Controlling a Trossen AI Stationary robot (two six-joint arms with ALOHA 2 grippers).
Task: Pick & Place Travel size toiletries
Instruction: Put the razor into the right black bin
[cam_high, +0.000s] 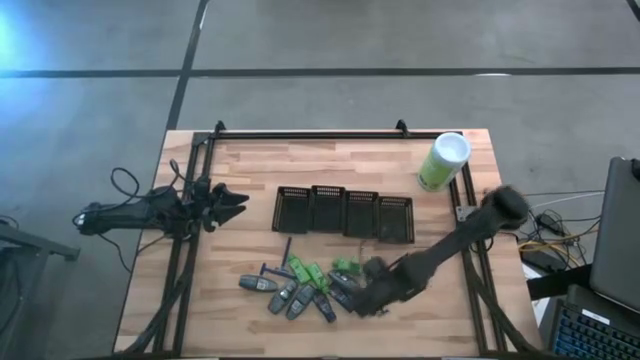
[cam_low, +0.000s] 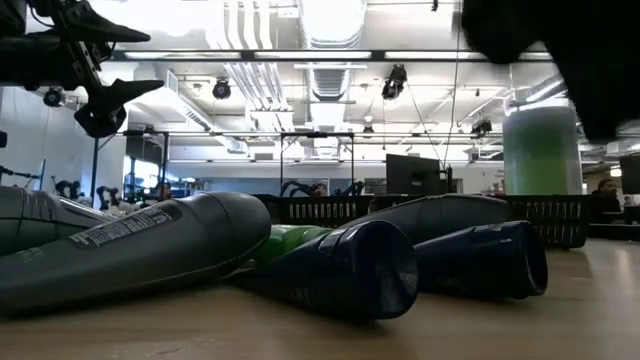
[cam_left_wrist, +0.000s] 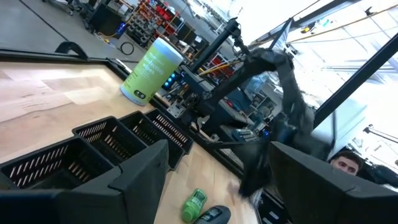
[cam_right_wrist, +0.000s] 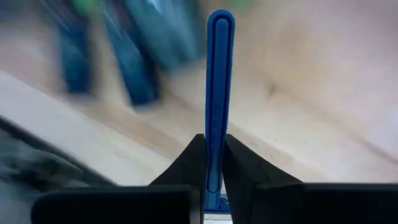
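The travel size toiletries (cam_high: 300, 290) lie in a loose pile near the table's near edge: green tubes, grey and navy tubes, thin blue razors. In the low view the grey tube (cam_low: 130, 250) and navy tubes (cam_low: 350, 265) lie on their sides. My right gripper (cam_high: 366, 300) is at the pile's right end, shut on a blue razor (cam_right_wrist: 219, 81). My left gripper (cam_high: 238, 203) waits open above the table's left part, left of the baskets; it also shows open in the left wrist view (cam_left_wrist: 224, 186). My right gripper (cam_right_wrist: 214, 146) pinches the blue razor's handle (cam_right_wrist: 216, 134) between its two fingers, near one end of the handle. The handle lies along the fingers, and its long free end (cam_right_wrist: 220, 25) sticks out forward past the fingertips. The razor is clear of the table.
A row of black mesh baskets (cam_high: 345, 212) stands mid-table beyond the pile. The tall light-green canister with a white lid (cam_high: 443, 162) stands near the far right corner. Black frame rails (cam_high: 190, 240) run along the table's sides. A person (cam_left_wrist: 348, 163) shows beyond the table.
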